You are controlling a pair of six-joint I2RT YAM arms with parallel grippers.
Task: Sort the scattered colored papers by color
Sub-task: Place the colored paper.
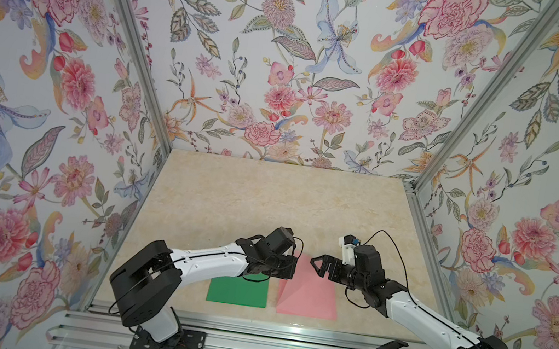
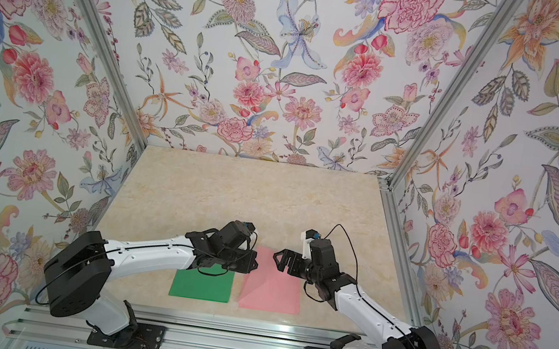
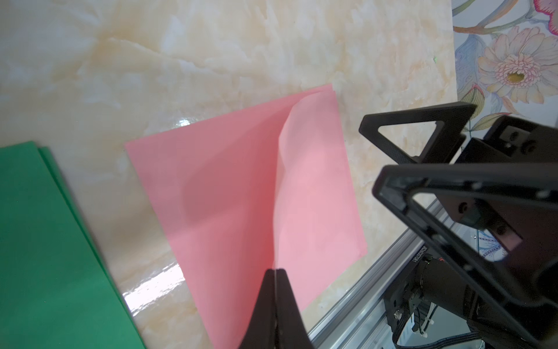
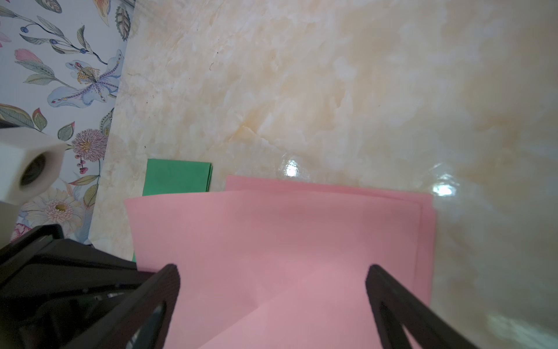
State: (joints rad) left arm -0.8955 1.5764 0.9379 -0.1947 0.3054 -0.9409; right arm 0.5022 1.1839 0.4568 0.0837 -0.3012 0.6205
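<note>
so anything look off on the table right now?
Yes: the top pink sheet isn't flat. The left gripper is shut on its edge and holds it up in a ridge over the pink pile. The green papers lie flat, edges slightly offset. The right gripper is open, holding nothing.

green papers [image 1: 237, 291]: solid green rectangles, stacked flat near the front edge of the table [image 1: 267, 199], on the left-arm side; at least two sheets, edges slightly offset [image 3: 45, 241]
pink papers [image 1: 310, 300]: light pink stack just beside the green one, on its right; narrow strip of table between them, not touching
top pink sheet [image 3: 229, 193]: far corner raised, sheet bowed into a ridge, near edge down on the stack; corner pinched in the closed left gripper [image 3: 275, 275]
lower pink sheets [image 4: 426, 211]: flat, edges showing past the top sheet
sheet count: cannot tell
</note>
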